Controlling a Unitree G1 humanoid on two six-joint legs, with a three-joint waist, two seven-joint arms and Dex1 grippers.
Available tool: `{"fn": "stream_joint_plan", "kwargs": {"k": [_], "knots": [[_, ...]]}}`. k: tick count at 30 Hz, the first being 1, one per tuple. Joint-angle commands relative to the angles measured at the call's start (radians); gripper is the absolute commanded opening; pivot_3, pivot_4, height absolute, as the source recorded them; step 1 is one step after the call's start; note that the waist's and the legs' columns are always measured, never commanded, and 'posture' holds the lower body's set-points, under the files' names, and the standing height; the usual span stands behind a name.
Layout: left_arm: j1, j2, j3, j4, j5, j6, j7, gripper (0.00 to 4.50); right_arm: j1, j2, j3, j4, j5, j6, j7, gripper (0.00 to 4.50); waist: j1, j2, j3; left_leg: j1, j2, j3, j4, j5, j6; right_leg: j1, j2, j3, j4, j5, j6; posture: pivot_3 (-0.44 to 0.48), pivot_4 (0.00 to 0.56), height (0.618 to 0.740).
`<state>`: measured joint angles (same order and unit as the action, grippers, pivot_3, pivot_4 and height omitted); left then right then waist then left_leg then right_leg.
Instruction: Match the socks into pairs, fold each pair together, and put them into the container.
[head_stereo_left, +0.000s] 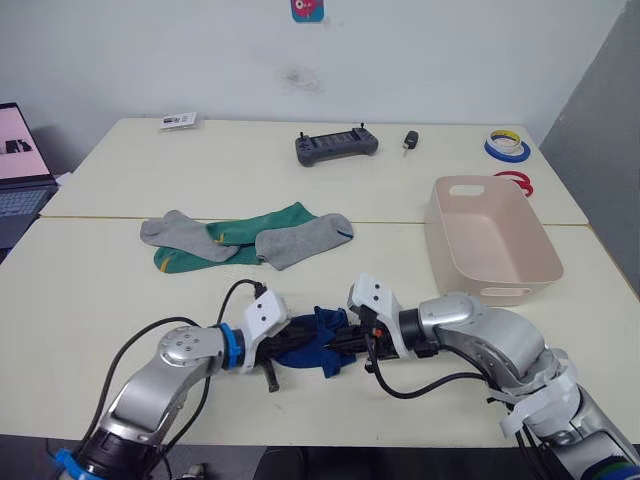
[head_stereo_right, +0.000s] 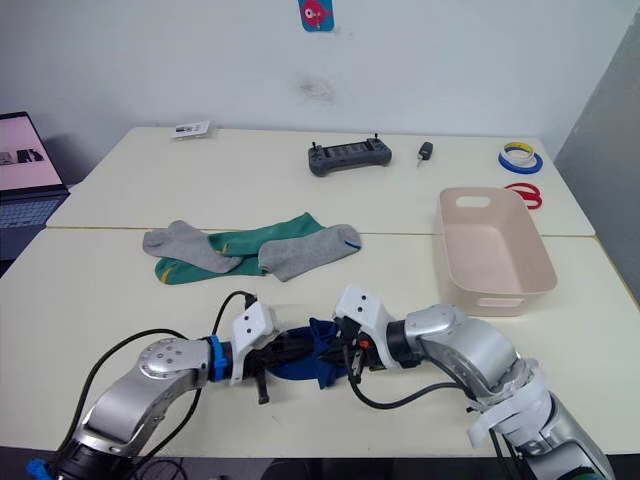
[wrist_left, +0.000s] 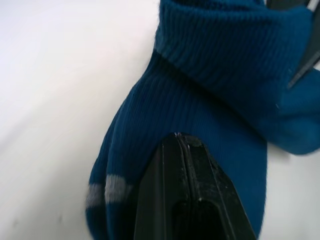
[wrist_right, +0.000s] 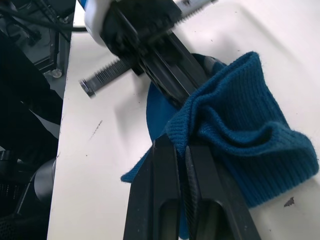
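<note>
Two dark blue socks (head_stereo_left: 315, 340) lie bunched at the near table edge, pinched by the right gripper, with the shut, empty left gripper (wrist_left: 182, 145) resting on them. Farther back overlap two grey socks (head_stereo_left: 300, 240) and two green socks (head_stereo_left: 262, 225), with one empty container (head_stereo_left: 540, 262) to the right.

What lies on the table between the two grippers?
The dark blue socks, bunched, lie between the left gripper and right gripper; only the right is shut on them, seen in the head views.

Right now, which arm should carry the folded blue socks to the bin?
Right. The right gripper is shut on the dark blue socks, and the pinkish-beige bin stands on the robot's right. The left gripper, shut empty and resting on them, would have to cross over.
</note>
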<state>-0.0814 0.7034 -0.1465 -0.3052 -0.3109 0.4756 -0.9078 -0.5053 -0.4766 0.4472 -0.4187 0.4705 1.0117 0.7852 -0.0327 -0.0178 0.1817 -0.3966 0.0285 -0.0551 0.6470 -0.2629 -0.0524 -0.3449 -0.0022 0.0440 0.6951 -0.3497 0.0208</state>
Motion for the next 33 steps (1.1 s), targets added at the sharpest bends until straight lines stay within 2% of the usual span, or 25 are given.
{"fn": "stream_joint_plan", "kwargs": {"k": [1,10,19,23,30,32,33], "knots": [[0.015,0.000,0.000,0.035,0.020,-0.004,0.007,0.00,-0.034,0.013,-0.018,-0.011,0.013,-0.007,0.009,0.03,0.000,0.000,0.000,0.000,0.000,0.000,0.000,0.000,0.000,0.000,0.000,0.000,0.000,0.000,0.000,0.000,0.150,0.740],[0.023,-0.030,-0.026,0.083,0.040,-0.031,0.011,0.00,-0.082,0.079,0.017,0.023,0.010,0.012,-0.002,0.03,0.000,0.000,0.000,0.001,0.000,0.001,0.000,0.000,0.000,0.000,0.000,0.000,0.001,0.000,0.000,0.000,0.150,0.740],[0.027,-0.032,-0.025,0.085,0.037,-0.036,0.015,0.00,-0.099,0.144,0.093,0.162,-0.064,-0.041,-0.002,0.03,0.000,0.000,0.000,0.001,0.000,0.001,0.000,0.000,0.000,0.000,0.000,0.000,0.001,0.000,0.000,0.000,0.150,0.740],[0.033,-0.033,-0.015,0.081,0.032,-0.035,0.021,0.00,-0.095,0.139,0.057,0.126,-0.041,-0.023,0.011,1.11,0.000,0.000,0.000,0.001,0.000,0.001,0.000,0.000,0.000,0.000,0.000,0.000,0.001,0.000,0.000,0.000,0.150,0.740],[0.039,-0.032,0.031,0.063,-0.007,-0.017,0.024,0.00,-0.071,0.064,-0.020,0.008,0.032,0.038,0.027,3.64,0.000,0.000,0.000,0.001,0.000,0.001,0.000,0.000,0.000,0.000,0.000,0.000,0.001,0.000,0.000,0.000,0.150,0.740],[0.046,-0.026,0.054,0.045,-0.028,-0.007,0.020,0.00,-0.066,0.049,-0.033,-0.004,0.039,0.042,0.026,4.30,-0.003,0.000,0.000,0.001,0.000,0.001,0.000,0.000,0.000,-0.001,0.000,0.000,0.001,0.000,0.000,0.000,0.150,0.740],[0.053,-0.018,0.069,0.033,-0.040,-0.003,0.016,0.00,-0.063,0.040,-0.039,-0.008,0.040,0.039,0.024,4.47,-0.003,0.000,0.000,0.001,0.001,0.001,0.000,0.000,0.000,-0.001,0.000,0.000,0.001,0.000,0.000,0.000,0.150,0.740]]}}
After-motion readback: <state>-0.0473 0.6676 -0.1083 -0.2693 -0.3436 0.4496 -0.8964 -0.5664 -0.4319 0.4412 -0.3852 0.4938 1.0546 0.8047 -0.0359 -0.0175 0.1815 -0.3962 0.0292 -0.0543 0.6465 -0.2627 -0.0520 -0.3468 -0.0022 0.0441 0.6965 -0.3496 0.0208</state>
